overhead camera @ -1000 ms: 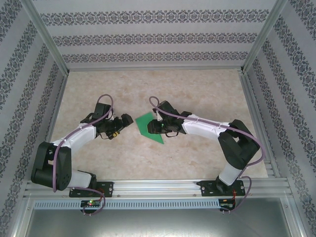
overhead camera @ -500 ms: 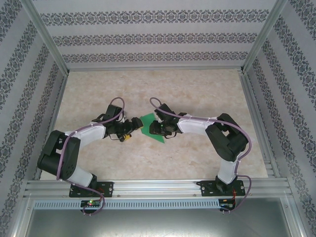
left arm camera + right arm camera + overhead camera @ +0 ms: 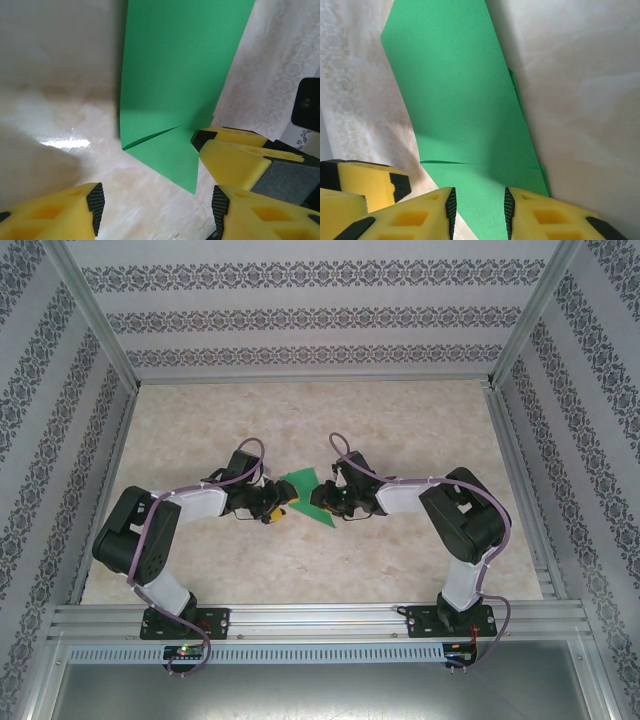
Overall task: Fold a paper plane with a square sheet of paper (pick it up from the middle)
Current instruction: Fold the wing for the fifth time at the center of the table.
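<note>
The square sheet of paper point(image 3: 303, 490), bright green and creased, sits at the middle of the marbled table point(image 3: 400, 420), caught between two grippers that face each other across it. The left arm point(image 3: 190, 505) folds its elbow out to the left and sends its forearm rightward, low over the table. The left gripper point(image 3: 155, 202) has its jaws wide apart with nothing between them, its tips just short of the sheet's near corner. The right arm point(image 3: 410, 498) mirrors that pose, forearm reaching leftward. The right gripper point(image 3: 479, 207) has its jaws set narrow, green paper showing in the gap; whether the pads clamp it cannot be told.
</note>
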